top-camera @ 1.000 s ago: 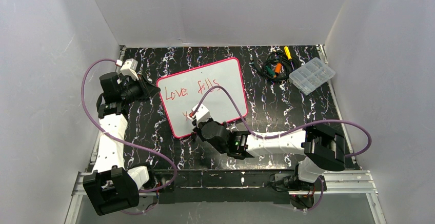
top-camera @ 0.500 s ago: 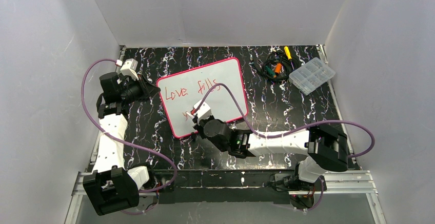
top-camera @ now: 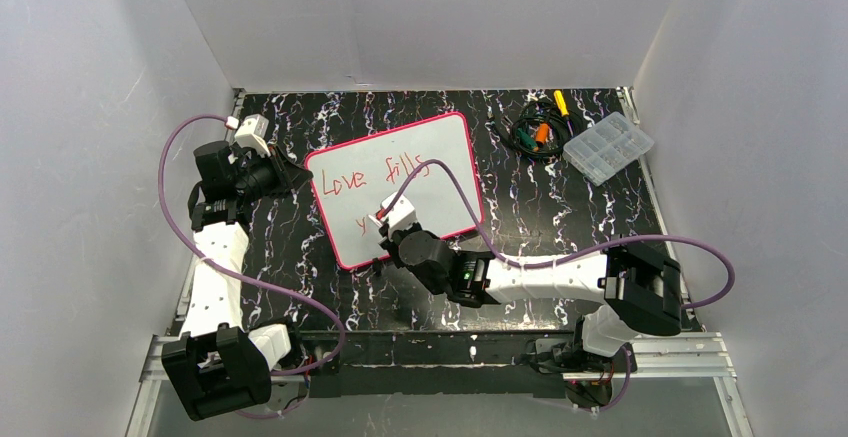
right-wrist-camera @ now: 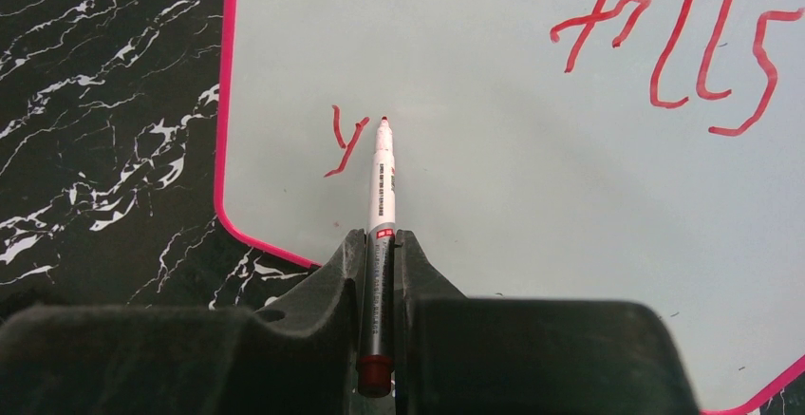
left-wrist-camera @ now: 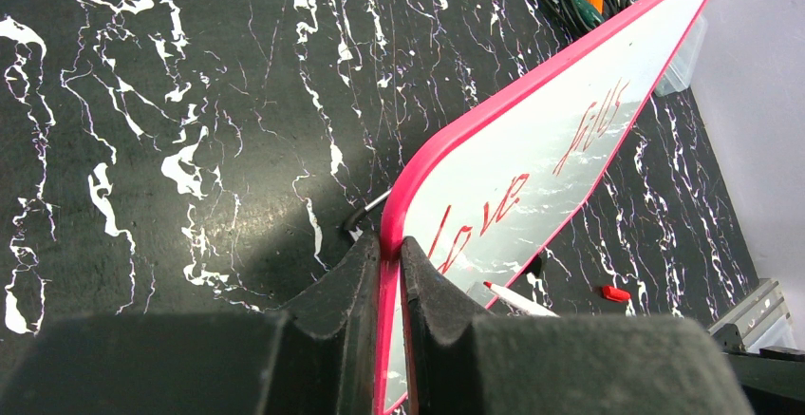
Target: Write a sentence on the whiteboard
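Note:
The whiteboard [top-camera: 430, 162] with its pink-red rim is held up over the middle of the black marbled table. It bears red words "Love fills" [top-camera: 375, 175] and a lone "y" [right-wrist-camera: 344, 140] on the second line. My left gripper [left-wrist-camera: 389, 254] is shut on the whiteboard's rim [left-wrist-camera: 446, 144] at its left corner. My right gripper [right-wrist-camera: 380, 244] is shut on a white marker [right-wrist-camera: 382, 182] with a red tip. The tip is at the board just right of the "y". The marker also shows in the left wrist view [left-wrist-camera: 517, 299].
A clear plastic compartment box [top-camera: 608, 147] stands at the back right, next to a bundle of cables and small tools [top-camera: 538, 125]. A red marker cap [left-wrist-camera: 614, 293] lies on the table beyond the board's near edge. White walls enclose the table.

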